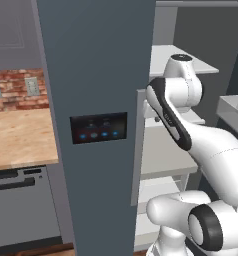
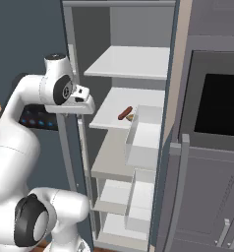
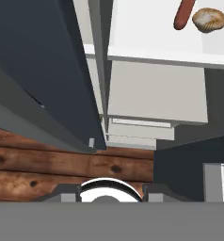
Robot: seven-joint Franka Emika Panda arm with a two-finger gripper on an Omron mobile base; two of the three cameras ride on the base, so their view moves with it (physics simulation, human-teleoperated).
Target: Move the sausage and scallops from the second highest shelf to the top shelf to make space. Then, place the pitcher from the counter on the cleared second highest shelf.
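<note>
The reddish-brown sausage (image 2: 125, 113) lies on the second highest shelf (image 2: 109, 115) of the open fridge. The tan scallops (image 2: 131, 118) sit just beside it, partly hidden by a white bin. The top shelf (image 2: 131, 61) above them is bare. My gripper (image 2: 83, 104) hangs outside the fridge's left edge, at about the height of the second shelf, and points downward. In the hand view the sausage (image 3: 184, 14) and scallops (image 3: 208, 20) sit at the upper right, far from the gripper (image 3: 109, 195). Its fingertips stand apart with nothing between them. The counter (image 1: 21, 135) is at the left. The pitcher is out of view.
The dark grey fridge door (image 1: 98, 125) with its control panel stands between the counter and the shelves. White bins (image 2: 143, 140) hang at the right of the shelves. A built-in oven (image 2: 217, 103) is further right. Lower shelves (image 2: 114, 165) and the wooden floor (image 3: 48, 164) lie below the hand.
</note>
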